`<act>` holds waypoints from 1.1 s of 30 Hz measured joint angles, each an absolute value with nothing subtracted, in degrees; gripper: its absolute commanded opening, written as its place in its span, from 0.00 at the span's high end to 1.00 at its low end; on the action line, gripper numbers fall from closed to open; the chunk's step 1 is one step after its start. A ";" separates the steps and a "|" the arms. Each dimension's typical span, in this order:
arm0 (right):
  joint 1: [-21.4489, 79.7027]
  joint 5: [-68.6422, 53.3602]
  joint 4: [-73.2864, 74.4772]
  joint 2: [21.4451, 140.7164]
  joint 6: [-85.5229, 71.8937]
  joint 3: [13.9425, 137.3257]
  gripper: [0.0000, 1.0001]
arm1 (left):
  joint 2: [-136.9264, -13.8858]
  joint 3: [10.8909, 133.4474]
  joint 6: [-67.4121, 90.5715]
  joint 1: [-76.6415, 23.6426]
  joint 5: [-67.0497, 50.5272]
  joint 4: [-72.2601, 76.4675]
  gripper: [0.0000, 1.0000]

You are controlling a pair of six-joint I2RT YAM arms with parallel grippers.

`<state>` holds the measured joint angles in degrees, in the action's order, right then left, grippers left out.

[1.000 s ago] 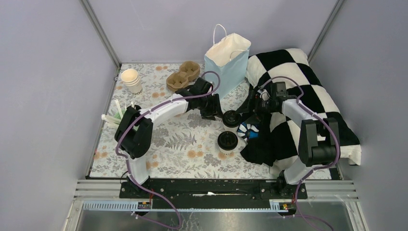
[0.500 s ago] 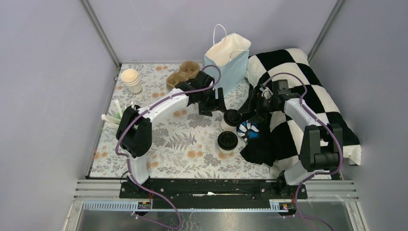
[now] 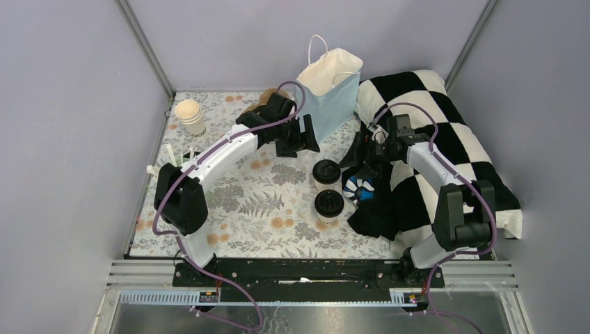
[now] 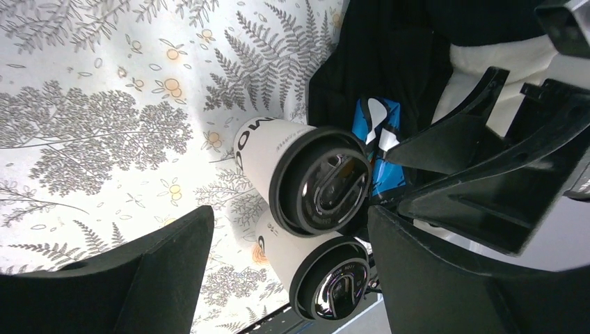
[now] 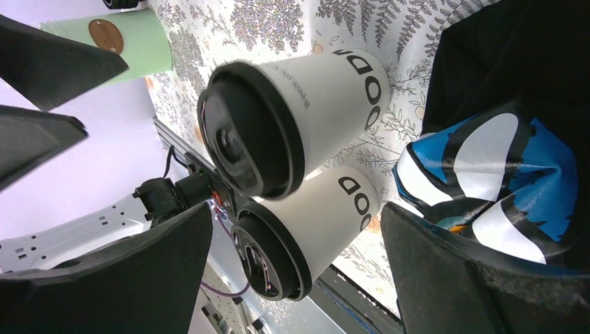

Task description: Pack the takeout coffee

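both of your takeout coffees, two small white paper cups with round black plastic lids, stand upright on the fern-printed tabletop (image 3: 243,202), not yet in anything. the far cup (image 3: 325,172) and the near cup (image 3: 329,204) sit just beside each other, and you cannot tell from these views whether they touch. they are close to the edge of the black-and-white checkered cloth (image 3: 431,111) and a crumpled blue, white and black striped item (image 3: 360,188). the tall light-blue paper bag (image 3: 330,87) with white cord handles stands open-mouthed at the back, so packing looks unstarted. your left end effector (image 4: 291,216) hangs over the cups with its jaws spread wide and nothing between them. your right end effector (image 5: 296,209) is also wide apart and empty, aimed at the same pair from the cloth side. that crowding is your main risk: if both arms go for the cups, their fingers could clash. closing on one cup could also shove its neighbour over, since they stand so near. squeeze too high and a lid may pop off. squeeze the thin paper wall too hard and it could buckle and spill. the bag looks light, so a cup catching its rim or handles could tip it.
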<state>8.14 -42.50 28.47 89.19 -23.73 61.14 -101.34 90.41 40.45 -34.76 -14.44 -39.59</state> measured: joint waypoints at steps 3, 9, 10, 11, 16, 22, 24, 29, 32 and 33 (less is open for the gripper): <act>8.36 -42.48 28.56 89.19 -23.35 61.12 0.03 | -100.88 90.21 40.42 -33.87 -14.63 -38.87 0.12; 8.36 -41.39 29.50 87.92 -22.90 61.12 0.03 | -100.84 83.83 44.60 -32.40 -13.78 -35.90 0.40; 8.36 -41.19 29.63 87.46 -22.85 61.12 0.03 | -100.86 82.43 45.84 -32.10 -13.21 -36.01 0.44; 8.36 -41.06 29.71 87.00 -22.83 61.12 0.03 | -100.86 81.08 46.83 -31.73 -12.78 -36.18 0.46; 8.36 -40.97 29.78 84.97 -22.74 61.12 0.03 | -103.74 79.35 49.19 -30.94 -12.27 -36.45 0.49; 8.36 -40.93 29.98 84.44 -22.74 61.12 0.03 | -109.86 79.37 49.52 -33.82 -13.91 -35.44 0.50; 8.36 -40.88 30.06 84.27 -22.74 61.10 0.03 | -111.15 79.40 49.52 -34.79 -14.70 -34.79 0.49; 8.36 -40.36 30.13 83.53 -22.76 60.69 0.03 | -112.95 80.16 49.80 -36.77 -16.32 -32.36 0.49; 8.36 -40.05 30.15 83.35 -22.74 60.51 0.03 | -113.51 80.66 49.80 -37.45 -16.80 -30.87 0.48; 8.36 -40.03 30.15 83.31 -22.74 60.49 0.03 | -113.54 80.71 49.80 -37.60 -16.93 -30.50 0.47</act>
